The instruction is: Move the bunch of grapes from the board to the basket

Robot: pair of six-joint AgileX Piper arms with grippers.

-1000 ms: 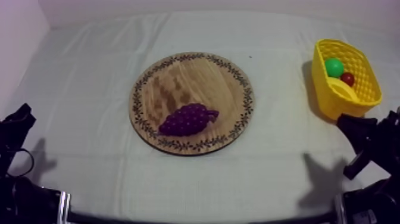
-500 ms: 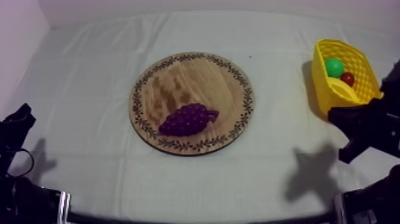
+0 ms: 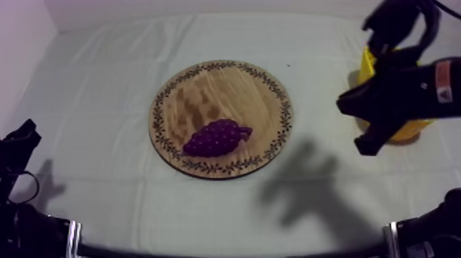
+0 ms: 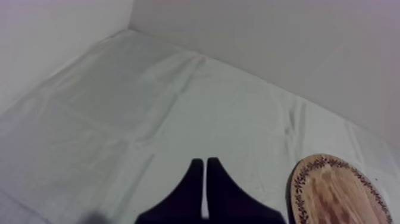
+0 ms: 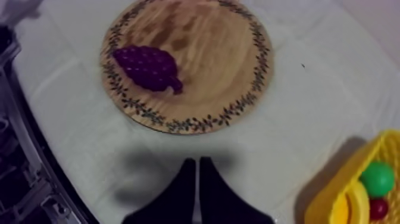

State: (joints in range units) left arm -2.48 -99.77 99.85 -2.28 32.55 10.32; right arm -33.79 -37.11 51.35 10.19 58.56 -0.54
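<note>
On the board (image 3: pixel 226 89), your grapes (image 3: pixel 217 137) lie untouched.
Right gripper (image 5: pixel 197 162) hangs between board and basket (image 5: pixel 348 179), fingers together; left gripper (image 4: pixel 205 162) stays off at the left side.

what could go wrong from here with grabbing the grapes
1. The right gripper is shut. Unless it opens before descending, it may just shove the grapes across the board.
2. The grapes lie near the board's rim, so a nudge could roll them onto the cloth.
3. The basket already holds a green fruit and more, so the grapes might perch on top.
</note>
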